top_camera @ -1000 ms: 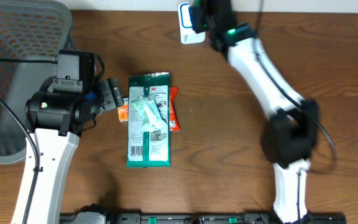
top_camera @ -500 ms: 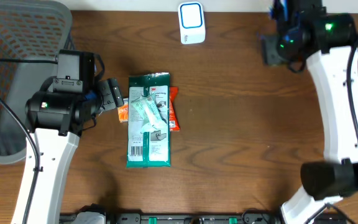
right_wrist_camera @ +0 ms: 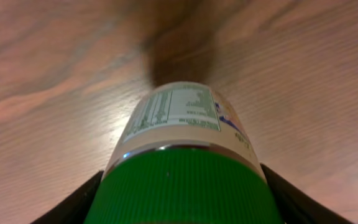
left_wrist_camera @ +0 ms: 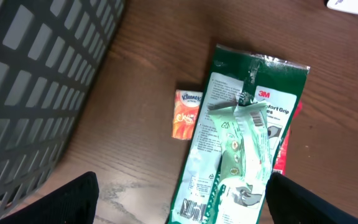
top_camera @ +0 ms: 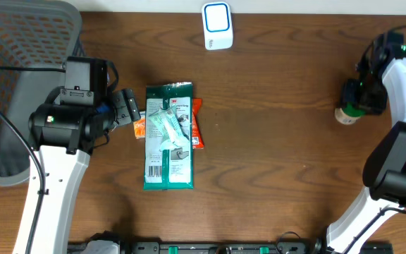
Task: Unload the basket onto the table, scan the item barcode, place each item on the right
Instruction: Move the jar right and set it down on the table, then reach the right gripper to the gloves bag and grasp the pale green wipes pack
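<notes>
Right pincer (right_wrist_camera: 179,202) is shut on the green cap (right_wrist_camera: 185,180) of a bottle (right_wrist_camera: 176,118). One dark finger shows on each side of the cap. The bottle points away from the wrist camera, down at the brown table (right_wrist_camera: 48,68). Its long way runs from the cap down to the wood, so it looks about upright. From above, the bottle is at the right side of the table, under the right arm.

Left pincer (left_wrist_camera: 182,196) is wide open and holds nothing. It hangs over a green pack (left_wrist_camera: 241,143) and a small orange tissue pack (left_wrist_camera: 188,115) just beside it. A grey basket (top_camera: 20,85) sits to its left.

Farthest away is the white and blue scanner (top_camera: 217,26), at the far edge of the table. It is well apart from the bottle, off to the left and further from the robot. I think the right arm must set the bottle down here, at the right side of the table.

Some things are hard to see. No barcode shows, only a panel of tiny print on the label. I cannot tell if the bottle's bottom touches the table. From above, the arm covers part of the cap.
</notes>
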`<state>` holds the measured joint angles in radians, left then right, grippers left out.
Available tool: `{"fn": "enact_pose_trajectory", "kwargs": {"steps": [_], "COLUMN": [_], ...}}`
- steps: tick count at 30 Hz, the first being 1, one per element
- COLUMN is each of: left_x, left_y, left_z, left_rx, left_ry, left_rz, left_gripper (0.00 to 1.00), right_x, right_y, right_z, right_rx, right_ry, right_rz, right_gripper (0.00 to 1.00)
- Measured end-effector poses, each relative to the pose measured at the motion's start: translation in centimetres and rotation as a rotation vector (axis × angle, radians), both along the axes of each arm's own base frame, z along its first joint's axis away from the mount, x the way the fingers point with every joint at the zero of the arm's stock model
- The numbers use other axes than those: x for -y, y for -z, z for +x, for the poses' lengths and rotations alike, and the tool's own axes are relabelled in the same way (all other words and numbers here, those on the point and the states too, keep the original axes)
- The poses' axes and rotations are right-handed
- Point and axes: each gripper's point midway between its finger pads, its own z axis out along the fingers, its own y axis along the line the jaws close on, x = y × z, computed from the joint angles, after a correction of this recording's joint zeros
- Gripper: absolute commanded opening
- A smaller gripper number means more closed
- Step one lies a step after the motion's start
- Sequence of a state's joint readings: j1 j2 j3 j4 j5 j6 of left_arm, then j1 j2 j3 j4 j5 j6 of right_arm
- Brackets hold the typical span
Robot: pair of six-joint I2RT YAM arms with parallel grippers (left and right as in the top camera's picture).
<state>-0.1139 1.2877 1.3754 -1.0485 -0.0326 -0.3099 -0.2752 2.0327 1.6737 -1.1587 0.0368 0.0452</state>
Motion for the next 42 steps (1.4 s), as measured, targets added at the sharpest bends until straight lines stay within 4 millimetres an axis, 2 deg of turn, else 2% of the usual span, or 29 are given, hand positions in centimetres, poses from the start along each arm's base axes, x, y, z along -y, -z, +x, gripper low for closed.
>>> {"fn": "enact_pose_trajectory", "kwargs": {"steps": [3, 5, 6, 7, 8, 15, 19, 22, 23, 24, 26, 27, 30, 31, 33, 34, 39, 41, 42], "left_x": [0.0, 0.0, 0.0, 0.0, 0.0, 0.0, 0.0, 0.0, 0.0, 0.0, 0.0, 0.0, 0.0, 0.0, 0.0, 0.0, 0.0, 0.0, 0.0], "left_y": [0.0, 0.0, 0.0, 0.0, 0.0, 0.0, 0.0, 0.0, 0.0, 0.0, 0.0, 0.0, 0.0, 0.0, 0.0, 0.0, 0.0, 0.0, 0.0], "left_z": [0.0, 0.0, 0.0, 0.0, 0.0, 0.0, 0.0, 0.0, 0.0, 0.0, 0.0, 0.0, 0.0, 0.0, 0.0, 0.0, 0.0, 0.0, 0.0], "left_rx": [-0.001, 0.000, 0.000, 0.000, 0.000, 0.000, 0.000, 0.000, 0.000, -0.001, 0.000, -0.001, 0.000, -0.001, 0.000, 0.000, 0.000, 0.000, 0.000], "left_ry": [0.000, 0.000, 0.000, 0.000, 0.000, 0.000, 0.000, 0.000, 0.000, 0.000, 0.000, 0.000, 0.000, 0.000, 0.000, 0.000, 0.000, 0.000, 0.000], "left_rz": [0.000, 0.000, 0.000, 0.000, 0.000, 0.000, 0.000, 0.000, 0.000, 0.000, 0.000, 0.000, 0.000, 0.000, 0.000, 0.000, 0.000, 0.000, 0.000], "left_gripper": [0.85, 0.86, 0.85, 0.85, 0.85, 0.86, 0.85, 0.85, 0.86, 0.85, 0.86, 0.85, 0.85, 0.85, 0.86, 0.85, 0.85, 0.85, 0.85], "right_x": [0.7, 1.1, 1.3, 1.4, 1.5, 1.3, 0.8, 0.0, -0.9, -1.3, -3.3, -5.2, -11.8, -13.2, -18.7, -22.4, -31.4, -36.4, -38.1], "right_y": [1.7, 2.0, 2.2, 2.2, 2.3, 2.4, 0.9, -4.4, -6.6, -7.5, -9.5, -10.2, -11.2, -11.4, -11.9, -11.8, -10.9, -9.8, -9.2], "right_z": [-0.9, -1.2, -1.4, -1.5, -1.7, -2.4, -3.4, -1.7, -1.2, -0.9, -0.3, -0.1, 0.3, 0.4, 0.6, 0.5, -0.1, -1.0, -1.4], "right_rx": [-0.019, -0.021, -0.024, -0.027, -0.029, -0.058, -0.110, -0.046, -0.014, 0.006, 0.047, 0.061, 0.081, 0.087, 0.110, 0.125, 0.171, 0.193, 0.205], "right_ry": [0.026, 0.038, 0.044, 0.049, 0.053, 0.062, 0.063, 0.058, 0.043, 0.035, -0.019, -0.074, -0.256, -0.295, -0.443, -0.537, -0.739, -0.820, -0.846], "right_rz": [0.011, 0.014, 0.016, 0.017, 0.017, 0.030, 0.055, 0.116, 0.152, 0.170, 0.227, 0.273, 0.423, 0.445, 0.515, 0.545, 0.584, 0.596, 0.594], "right_gripper": [0.09, 0.24, 0.44, 0.79, 0.99, 0.99, 0.99, 0.96, 0.94, 0.91, 0.85, 0.77, 0.70, 0.68, 0.66, 0.66, 0.66, 0.66, 0.66]}}
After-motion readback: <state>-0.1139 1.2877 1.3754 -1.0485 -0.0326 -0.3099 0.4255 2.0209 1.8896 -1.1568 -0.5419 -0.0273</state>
